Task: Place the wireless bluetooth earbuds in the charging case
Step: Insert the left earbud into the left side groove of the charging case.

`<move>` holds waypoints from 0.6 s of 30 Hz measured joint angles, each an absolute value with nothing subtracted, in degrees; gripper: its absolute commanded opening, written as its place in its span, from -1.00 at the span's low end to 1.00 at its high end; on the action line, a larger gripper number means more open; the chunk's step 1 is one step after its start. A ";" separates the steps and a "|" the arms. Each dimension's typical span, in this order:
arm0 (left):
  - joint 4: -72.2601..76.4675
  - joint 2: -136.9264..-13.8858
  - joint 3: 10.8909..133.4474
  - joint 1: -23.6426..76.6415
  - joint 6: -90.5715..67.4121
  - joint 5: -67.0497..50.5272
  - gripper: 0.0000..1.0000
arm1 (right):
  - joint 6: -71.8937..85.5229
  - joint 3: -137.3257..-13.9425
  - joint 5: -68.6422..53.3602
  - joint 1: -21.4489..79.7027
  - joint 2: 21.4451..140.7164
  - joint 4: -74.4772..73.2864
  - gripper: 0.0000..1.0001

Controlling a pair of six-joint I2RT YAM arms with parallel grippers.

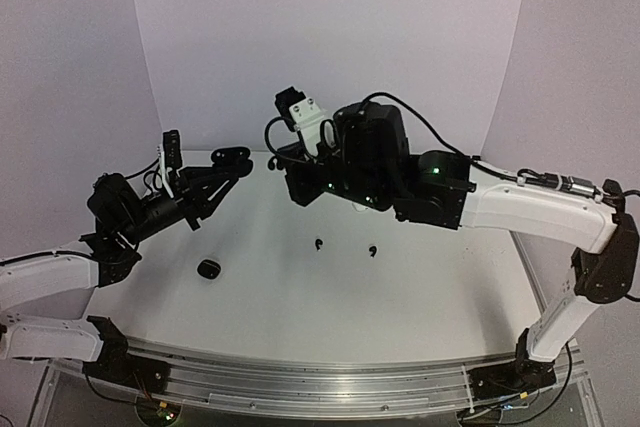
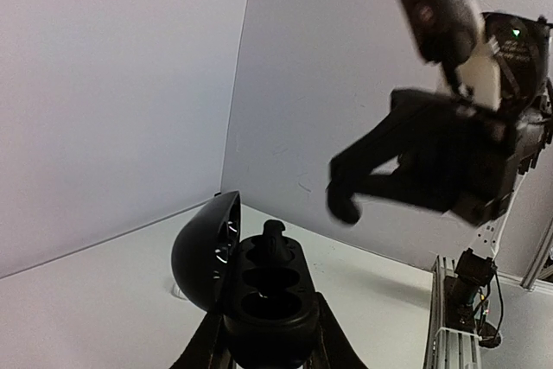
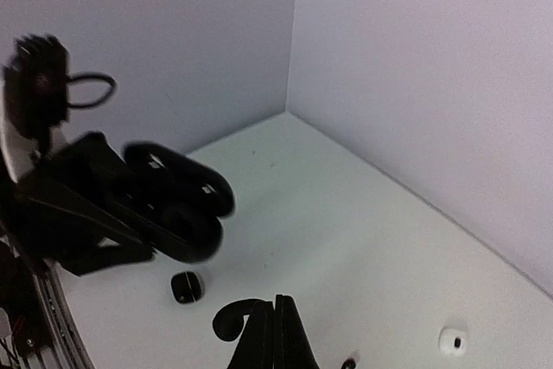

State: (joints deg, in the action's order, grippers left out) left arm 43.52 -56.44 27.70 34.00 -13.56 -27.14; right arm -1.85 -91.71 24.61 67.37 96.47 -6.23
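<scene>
My left gripper (image 1: pixel 222 167) is shut on an open black charging case (image 1: pixel 233 155) and holds it above the table. In the left wrist view the case (image 2: pixel 270 287) has its lid (image 2: pixel 203 252) swung open to the left. One black earbud (image 2: pixel 275 244) stands in its far slot, and the nearer slots look empty. My right gripper (image 3: pixel 276 310) is shut on another black earbud (image 3: pixel 232 321), which also shows blurred in the left wrist view (image 2: pixel 343 205), in the air close to the case. Two black earbuds (image 1: pixel 319 244) (image 1: pixel 373 250) lie on the table.
A closed black case (image 1: pixel 209 268) lies on the table at front left and also shows in the right wrist view (image 3: pixel 186 286). A small white object (image 3: pixel 451 340) lies near the back wall. White walls enclose the table at back and sides.
</scene>
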 measured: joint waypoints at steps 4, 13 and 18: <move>44.20 -56.86 27.70 34.00 -13.53 -26.79 -1.00 | -8.91 -93.74 25.51 69.72 95.57 0.58 -1.00; 48.12 -57.63 27.70 34.00 -13.21 -27.00 -1.00 | -19.69 -102.33 23.50 72.64 103.37 8.56 -1.00; 48.76 -57.63 27.70 34.00 -12.86 -27.31 -1.00 | -22.55 -103.88 22.22 72.96 107.56 8.72 -1.00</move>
